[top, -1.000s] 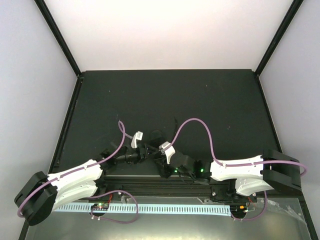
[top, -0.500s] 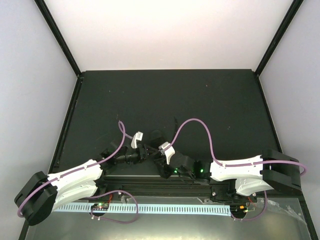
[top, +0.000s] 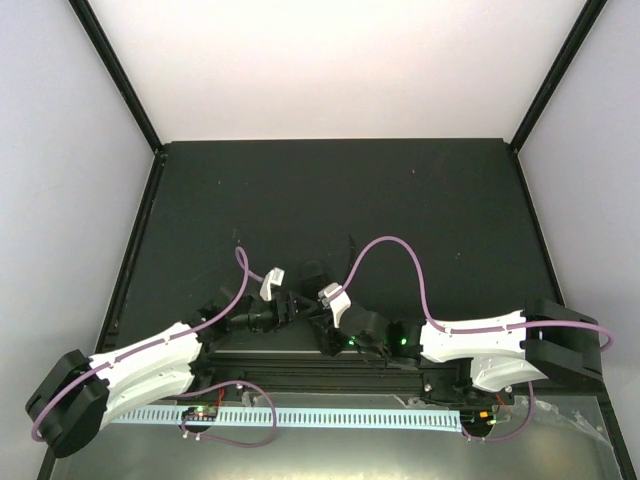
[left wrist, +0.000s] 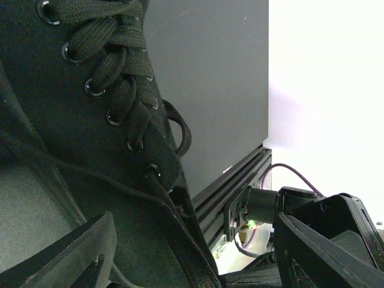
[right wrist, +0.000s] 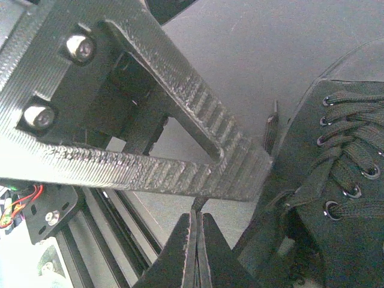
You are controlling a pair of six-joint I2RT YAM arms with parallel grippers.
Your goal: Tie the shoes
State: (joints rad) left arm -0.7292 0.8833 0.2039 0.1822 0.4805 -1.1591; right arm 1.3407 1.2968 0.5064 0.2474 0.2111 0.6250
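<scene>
I see no knot or bow, so I judge most of the tying is still to do. The black shoe [left wrist: 54, 132] lies low-centre on the bench [top: 400, 200], its laces [left wrist: 120, 78] threaded through the eyelets and one strand loose. The left gripper [left wrist: 195, 231] has its jaws wide astride the collar, gripping nothing. The right gripper [right wrist: 195, 234] has its jaws pressed together, and I cannot tell whether they pinch a lace.

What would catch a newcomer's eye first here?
The black shoe fills the left wrist view, its thin laces crisscrossed through the eyelets with one strand trailing loose. Next, both grippers crowd it at the near edge of the table: the left gripper stands open over its upper, the right gripper is shut beside it.
</scene>
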